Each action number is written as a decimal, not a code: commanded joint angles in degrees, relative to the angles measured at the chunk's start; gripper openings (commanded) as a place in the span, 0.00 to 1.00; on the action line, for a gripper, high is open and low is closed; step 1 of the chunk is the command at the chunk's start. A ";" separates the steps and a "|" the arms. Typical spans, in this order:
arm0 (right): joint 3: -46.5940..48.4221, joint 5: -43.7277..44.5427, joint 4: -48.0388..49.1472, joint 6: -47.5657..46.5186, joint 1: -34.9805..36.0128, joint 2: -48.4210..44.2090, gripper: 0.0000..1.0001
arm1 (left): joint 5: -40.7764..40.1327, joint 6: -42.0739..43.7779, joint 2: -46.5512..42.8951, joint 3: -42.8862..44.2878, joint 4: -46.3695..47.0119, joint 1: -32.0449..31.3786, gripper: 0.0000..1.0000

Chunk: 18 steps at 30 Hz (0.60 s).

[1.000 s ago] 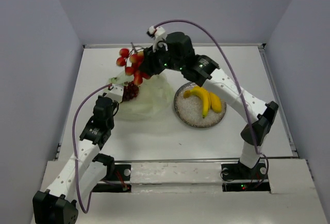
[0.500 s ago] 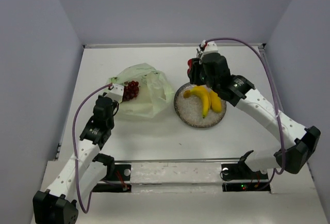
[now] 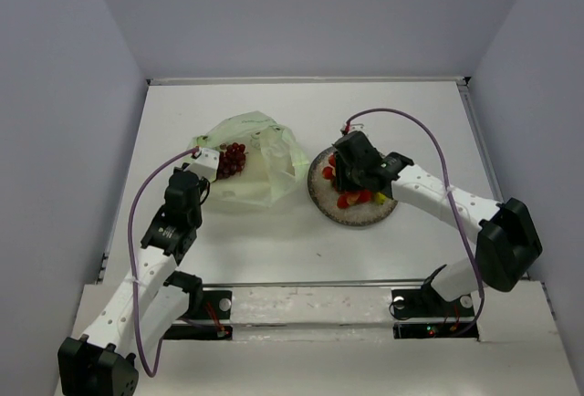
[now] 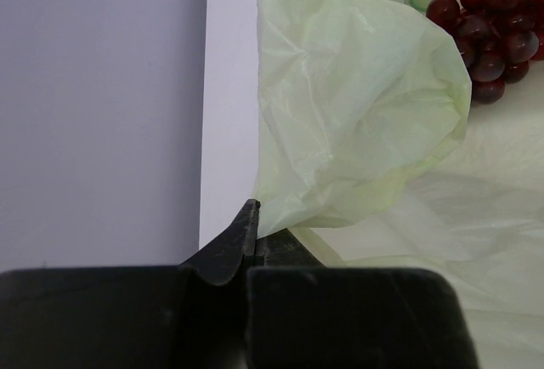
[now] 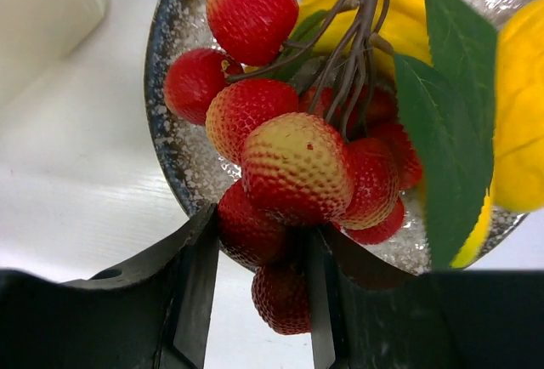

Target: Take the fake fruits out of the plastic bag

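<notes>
The pale yellow-green plastic bag (image 3: 265, 163) lies at the table's left middle, with a dark red grape bunch (image 3: 233, 159) at its left side. My left gripper (image 3: 203, 163) is shut on the bag's edge; the left wrist view shows the fingers (image 4: 252, 226) pinching the film (image 4: 357, 122), with the grapes (image 4: 493, 20) beyond. My right gripper (image 3: 351, 179) is shut on a bunch of red strawberry-like fruits (image 5: 293, 161), low over the grey speckled plate (image 5: 166, 71). The banana (image 5: 399, 12) and a yellow-orange fruit (image 5: 518, 131) lie on the plate behind the bunch.
Green leaves (image 5: 450, 105) and a brown stem hang from the red bunch. The plate (image 3: 351, 218) sits right of the bag. Grey walls close in the white table on the left, right and far sides.
My right arm carried the red fruit bunch from above the bag rightwards and lowered it onto the plate. The left gripper kept its hold on the bag, which has settled flatter.
</notes>
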 commanded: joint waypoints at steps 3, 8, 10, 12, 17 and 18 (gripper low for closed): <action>-1.52 -2.84 3.56 1.27 -0.15 1.62 0.41 | 0.08 0.12 -0.72 1.92 2.13 0.16 0.01; 2.78 -3.54 1.01 -1.80 -0.15 2.14 0.76 | 0.35 0.30 -0.54 2.00 2.13 0.16 0.01; 6.99 -4.42 -1.97 -3.30 -0.15 2.85 0.89 | 0.61 0.38 -0.46 2.18 2.22 0.16 0.01; 10.24 -5.65 -5.74 -5.05 -0.15 4.16 1.00 | 0.70 0.30 -0.37 2.44 2.22 0.16 0.01; 27.42 -2.33 -14.19 -9.27 3.80 4.78 1.00 | 0.61 0.30 -0.46 2.88 1.95 0.16 0.01; 30.36 -2.14 -14.37 -10.84 5.20 4.35 1.00 | 0.70 0.21 -0.54 2.80 1.69 0.16 0.01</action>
